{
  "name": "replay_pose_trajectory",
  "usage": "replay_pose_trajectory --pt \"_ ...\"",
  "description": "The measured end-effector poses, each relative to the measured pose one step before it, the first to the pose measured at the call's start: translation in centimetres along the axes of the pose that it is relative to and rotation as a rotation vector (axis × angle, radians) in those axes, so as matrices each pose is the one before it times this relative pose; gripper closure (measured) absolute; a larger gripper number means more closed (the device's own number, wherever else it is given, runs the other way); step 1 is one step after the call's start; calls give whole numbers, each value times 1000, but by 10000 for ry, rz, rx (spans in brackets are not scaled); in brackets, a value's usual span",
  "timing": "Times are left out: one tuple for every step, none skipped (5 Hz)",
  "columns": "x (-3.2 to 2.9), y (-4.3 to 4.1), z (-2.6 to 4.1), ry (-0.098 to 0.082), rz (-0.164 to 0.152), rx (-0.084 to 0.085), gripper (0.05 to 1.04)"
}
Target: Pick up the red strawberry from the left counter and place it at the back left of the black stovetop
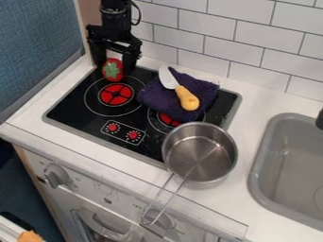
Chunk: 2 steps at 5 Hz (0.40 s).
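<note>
Pincer (114, 68) at stovetop's (69, 105) back L corner, right at red toy strawberry (114, 70) w/ green top; can't tell if open or gripping it. Toy knife (179, 89), yellow hdl, on folded purple cloth (155, 98) to R. Steel saucepan (200, 153) nr front R corner; sink (255, 177) in white bench (243, 127) farther R.

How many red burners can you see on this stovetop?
2: the left burner, and the right burner, partly under the purple cloth. The cloth could hide another.
</note>
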<state>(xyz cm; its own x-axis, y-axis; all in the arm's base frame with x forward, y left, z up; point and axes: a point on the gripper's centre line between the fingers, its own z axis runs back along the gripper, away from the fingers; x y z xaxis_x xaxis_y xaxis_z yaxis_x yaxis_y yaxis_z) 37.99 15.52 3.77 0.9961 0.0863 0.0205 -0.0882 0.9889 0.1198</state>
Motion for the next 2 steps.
replay_pose_trajectory --pt "7 196 1609 -317 683 -358 82" --pt "-626 922 1226 455 487 -267 82"
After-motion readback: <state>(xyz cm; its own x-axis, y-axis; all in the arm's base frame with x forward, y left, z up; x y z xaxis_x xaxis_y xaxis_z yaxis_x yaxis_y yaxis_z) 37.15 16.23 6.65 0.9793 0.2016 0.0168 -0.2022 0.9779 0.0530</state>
